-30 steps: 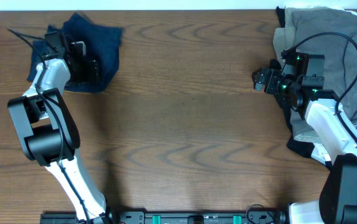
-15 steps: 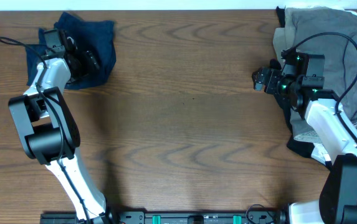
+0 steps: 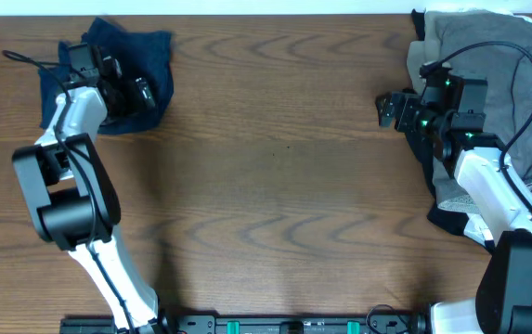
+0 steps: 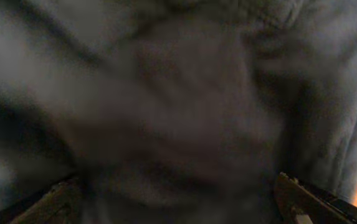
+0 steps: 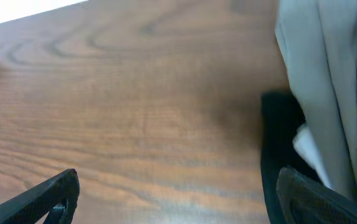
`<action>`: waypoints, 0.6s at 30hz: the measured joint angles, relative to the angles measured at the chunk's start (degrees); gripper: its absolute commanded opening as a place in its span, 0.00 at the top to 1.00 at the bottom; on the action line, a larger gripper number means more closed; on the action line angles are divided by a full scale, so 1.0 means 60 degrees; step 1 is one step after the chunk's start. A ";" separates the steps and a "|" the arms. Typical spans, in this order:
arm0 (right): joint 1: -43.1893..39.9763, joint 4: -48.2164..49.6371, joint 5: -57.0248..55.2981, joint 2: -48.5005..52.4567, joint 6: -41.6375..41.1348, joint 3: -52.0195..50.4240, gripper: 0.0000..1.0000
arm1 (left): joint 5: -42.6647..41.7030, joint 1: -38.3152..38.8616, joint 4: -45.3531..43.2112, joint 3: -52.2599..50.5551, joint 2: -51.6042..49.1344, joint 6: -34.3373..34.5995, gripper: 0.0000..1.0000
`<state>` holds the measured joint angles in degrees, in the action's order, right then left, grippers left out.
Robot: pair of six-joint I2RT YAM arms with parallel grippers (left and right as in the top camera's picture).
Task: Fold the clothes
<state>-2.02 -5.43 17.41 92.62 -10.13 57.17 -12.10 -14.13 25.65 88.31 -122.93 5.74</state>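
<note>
Though spread wide over the navy shorts (image 3: 150, 53), my left gripper (image 3: 134, 91) pinches nothing. Right gripper (image 3: 391, 109) wide open, empty.

My left arm (image 3: 66, 186) is bent sharply at the elbow, wrist reaching forward to my far left. My left gripper (image 3: 128, 89) points inward, fingers (image 4: 57, 199) spread wide. My right arm (image 3: 488, 190) stretches forward. My right gripper (image 3: 389, 109) aims inward, jaws wide apart, holding nothing.

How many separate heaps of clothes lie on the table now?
2. The navy shorts lie bunched at the far left corner. A mixed pile lies at the right edge; some garments there may be hidden underneath.
</note>
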 measured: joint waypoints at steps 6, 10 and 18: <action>0.0004 0.0732 0.0801 -0.0452 0.0324 0.0000 0.01 | -0.0025 0.0000 0.0754 -0.0280 0.1891 -0.0047 0.02; 0.0000 0.0554 0.0998 -0.1603 0.0612 0.0004 0.01 | -0.0073 0.0000 0.0969 -0.0266 0.3716 -0.0080 0.02; 0.0004 -0.1027 0.1253 -0.4419 0.0845 0.0055 0.01 | -0.0138 0.0000 0.1413 -0.0240 0.6167 -0.0102 0.02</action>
<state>-2.00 -11.60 24.93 66.11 -5.06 57.49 -12.93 -14.13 34.13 86.87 -85.93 5.13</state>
